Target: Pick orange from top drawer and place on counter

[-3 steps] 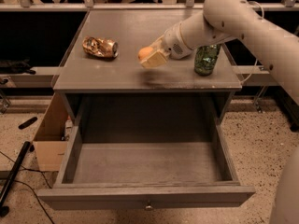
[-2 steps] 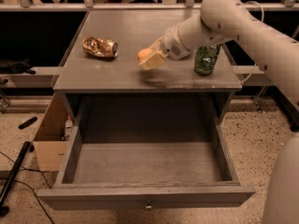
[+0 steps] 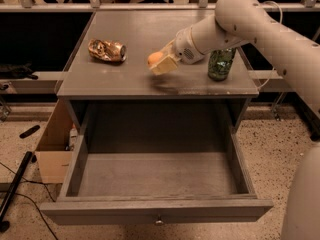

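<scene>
Hovering over desk [image 3: 140, 29]: tool [image 3: 162, 64], opening around orange [image 3: 153, 58], fruit just clear of the surface, likely being set down on bare space between can [image 3: 106, 50] and bottle [image 3: 221, 64]. Drawer [image 3: 155, 176] stands pulled open below, orange out of it.

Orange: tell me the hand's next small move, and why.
Probably keep opening the fingers to let the orange go. The hand is releasing the orange slightly above the counter, a shadow beneath it, with the crushed can and green bottle well to either side.
</scene>
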`<state>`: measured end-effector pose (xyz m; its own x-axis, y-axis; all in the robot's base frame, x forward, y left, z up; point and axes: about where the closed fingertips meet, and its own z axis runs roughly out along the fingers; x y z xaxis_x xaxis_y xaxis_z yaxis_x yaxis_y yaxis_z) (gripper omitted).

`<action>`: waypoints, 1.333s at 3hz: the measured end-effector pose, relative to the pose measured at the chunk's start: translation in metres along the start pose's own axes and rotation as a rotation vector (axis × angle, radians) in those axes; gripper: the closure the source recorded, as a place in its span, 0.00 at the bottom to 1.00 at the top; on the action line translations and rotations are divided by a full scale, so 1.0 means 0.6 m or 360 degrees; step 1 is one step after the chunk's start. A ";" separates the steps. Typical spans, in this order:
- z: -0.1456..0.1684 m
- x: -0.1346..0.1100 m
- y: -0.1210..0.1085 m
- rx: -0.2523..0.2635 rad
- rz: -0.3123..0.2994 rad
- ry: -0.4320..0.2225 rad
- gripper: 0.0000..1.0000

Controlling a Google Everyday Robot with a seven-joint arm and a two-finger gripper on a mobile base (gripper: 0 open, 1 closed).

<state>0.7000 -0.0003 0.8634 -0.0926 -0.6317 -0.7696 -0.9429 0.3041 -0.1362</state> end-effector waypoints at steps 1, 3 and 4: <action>0.000 0.000 0.000 0.0000 0.0000 0.0000 0.37; 0.000 0.000 0.000 0.0000 0.0000 0.0000 0.00; 0.000 0.000 0.000 -0.0001 0.0000 0.0000 0.00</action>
